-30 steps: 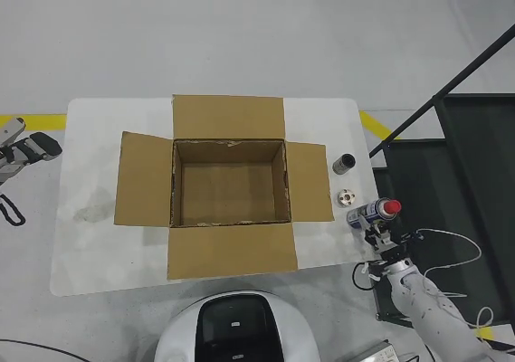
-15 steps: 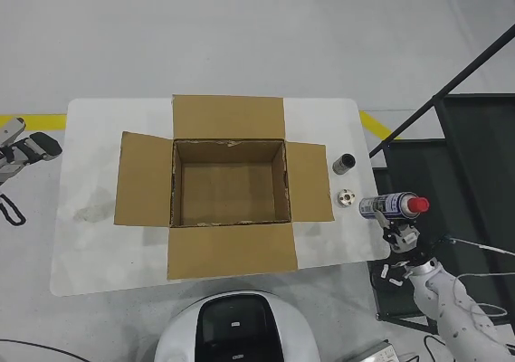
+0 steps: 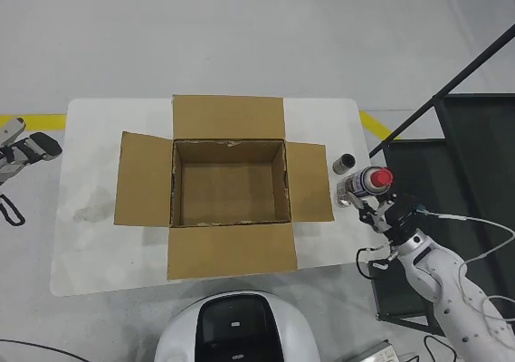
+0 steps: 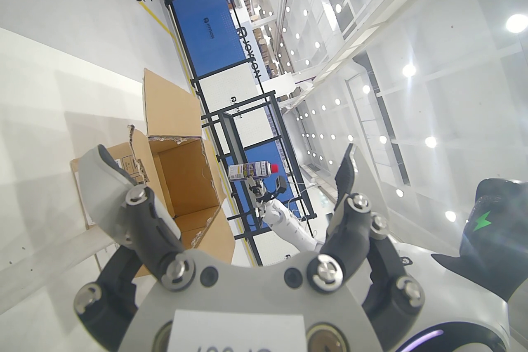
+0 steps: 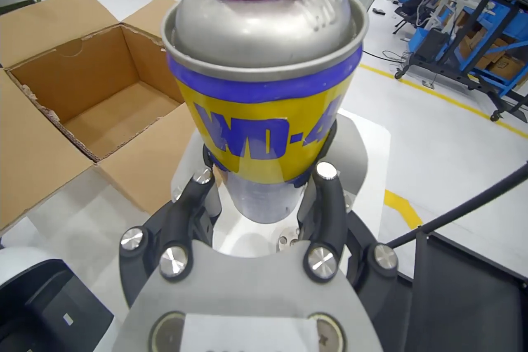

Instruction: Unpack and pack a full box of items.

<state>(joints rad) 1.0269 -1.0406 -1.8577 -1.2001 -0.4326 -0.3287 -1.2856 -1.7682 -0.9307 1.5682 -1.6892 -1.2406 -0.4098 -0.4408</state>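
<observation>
One spray can [image 5: 264, 110], red-capped, stands roughly upright in the right end effector [image 5: 262, 180], whose two fingers [image 5: 326, 197] close on the printed label of the can, around mid-height. We judge the can rigid and moderately heavy for its width, with a smooth painted wall that may slip or swing if gripped lightly. The hold leaves some of its length both above and below the fingers, so it is less likely to tip about them. This hold near mid-height likely helps steady it; the cap is a poor place to grip, as it may pull off. The open cardboard box [image 3: 230, 118], floor bare, lies well to one side of this end effector, past one folded-out flap. A small dark cylinder [image 3: 344, 164] stands on the tabletop [image 3: 94, 244] just beyond the can. The left end effector [image 3: 17, 145] hangs beyond the far side of the box, off the tabletop's edge, fingers spread wide and holding nothing.
</observation>
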